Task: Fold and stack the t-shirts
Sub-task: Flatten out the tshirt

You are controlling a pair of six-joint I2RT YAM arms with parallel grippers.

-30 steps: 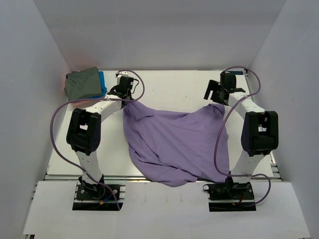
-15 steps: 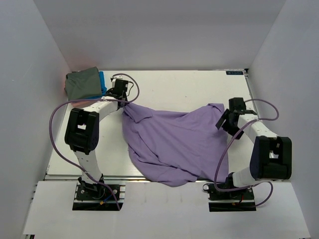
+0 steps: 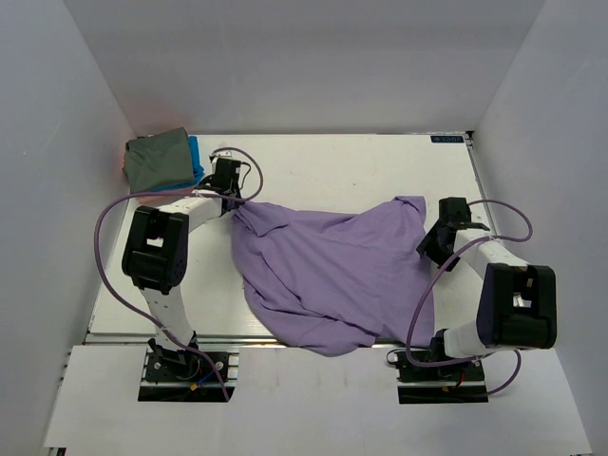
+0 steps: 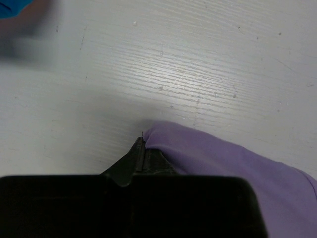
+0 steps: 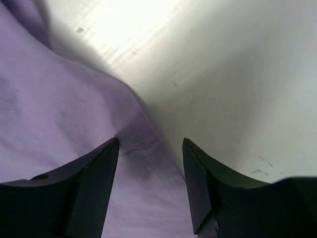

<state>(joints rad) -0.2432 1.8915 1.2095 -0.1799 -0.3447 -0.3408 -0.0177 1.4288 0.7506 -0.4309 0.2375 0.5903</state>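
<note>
A large lavender-purple t-shirt (image 3: 332,271) lies crumpled across the middle of the table. My left gripper (image 3: 234,193) is shut on its back-left corner; in the left wrist view the closed tips (image 4: 143,145) pinch a purple fold (image 4: 223,158) just above the table. My right gripper (image 3: 433,247) is low at the shirt's right edge, open. In the right wrist view its fingers (image 5: 99,168) straddle the cloth's edge (image 5: 143,163), one over cloth and one over bare table. Folded t-shirts are stacked at the back left: olive-grey (image 3: 157,160) on top, bright blue (image 3: 196,155) beneath, and a salmon-pink edge (image 3: 126,157).
The white table (image 3: 332,171) is enclosed by pale walls on the left, back and right. The shirt's hem hangs over the near edge (image 3: 328,344) between the two arm bases. A blurred blue patch (image 4: 12,6) shows in the corner of the left wrist view.
My right arm swung from the back right down to the shirt's right edge, and its jaws have narrowed. My left gripper drew the held corner down and slightly toward the near edge.
</note>
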